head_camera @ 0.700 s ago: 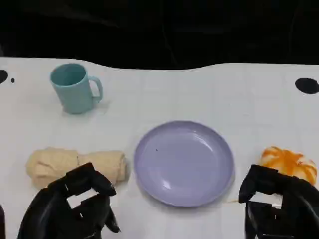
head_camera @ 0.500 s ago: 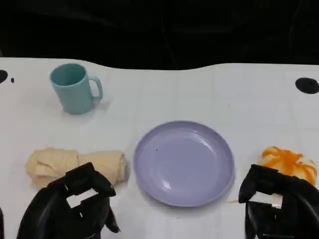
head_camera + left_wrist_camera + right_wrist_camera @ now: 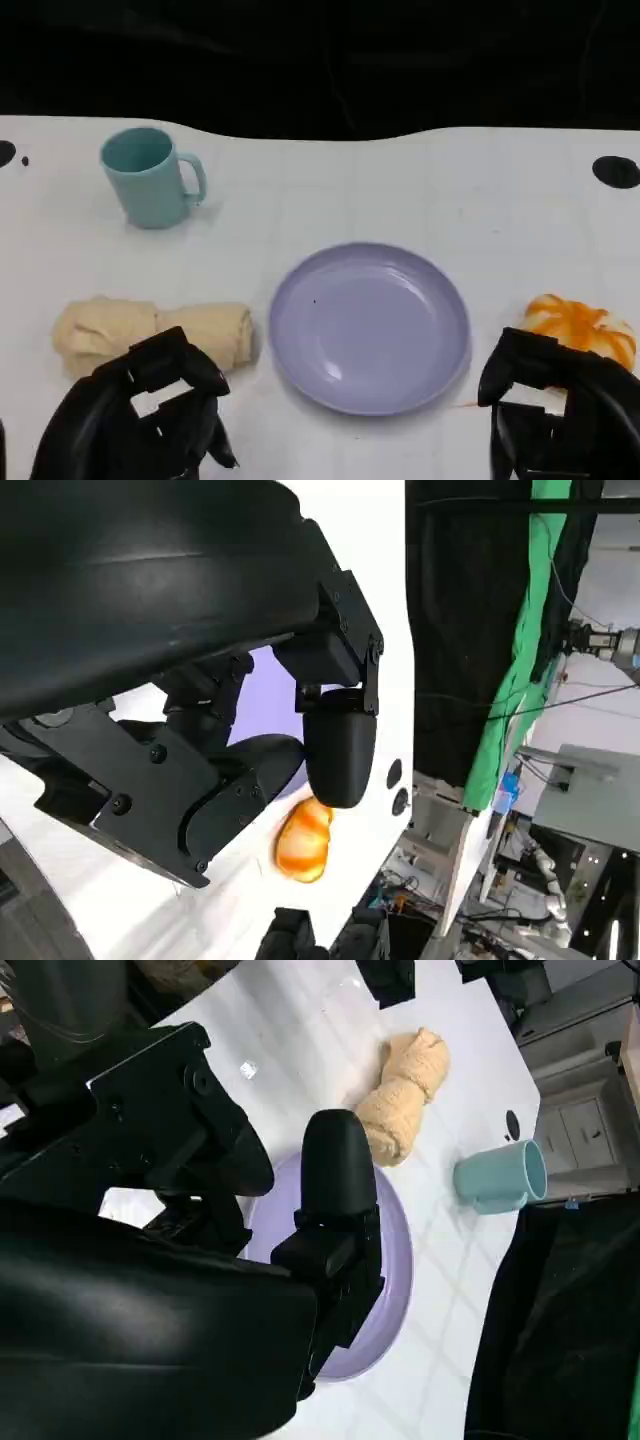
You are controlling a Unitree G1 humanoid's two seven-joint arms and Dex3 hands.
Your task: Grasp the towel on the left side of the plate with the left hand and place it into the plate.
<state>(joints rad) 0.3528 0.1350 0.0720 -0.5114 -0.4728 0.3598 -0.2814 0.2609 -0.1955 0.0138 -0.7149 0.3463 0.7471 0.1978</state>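
A rolled beige towel [image 3: 150, 330] lies on the white table, to the left of the lavender plate [image 3: 368, 326]. The right wrist view shows the towel [image 3: 402, 1095] beyond the plate [image 3: 395, 1260]. My left hand [image 3: 140, 415] sits at the near edge just in front of the towel, its fingers curled in and holding nothing. My right hand [image 3: 560, 415] rests at the lower right, in front of an orange object, fingers curled and nothing in them. The plate has nothing on it.
A teal mug [image 3: 150, 177] stands at the back left, also seen as a mug [image 3: 500, 1175] in the right wrist view. An orange-and-white object [image 3: 580, 325] lies right of the plate, the same object [image 3: 303, 842] in the left wrist view. Dark holes mark the table [image 3: 450, 190] corners.
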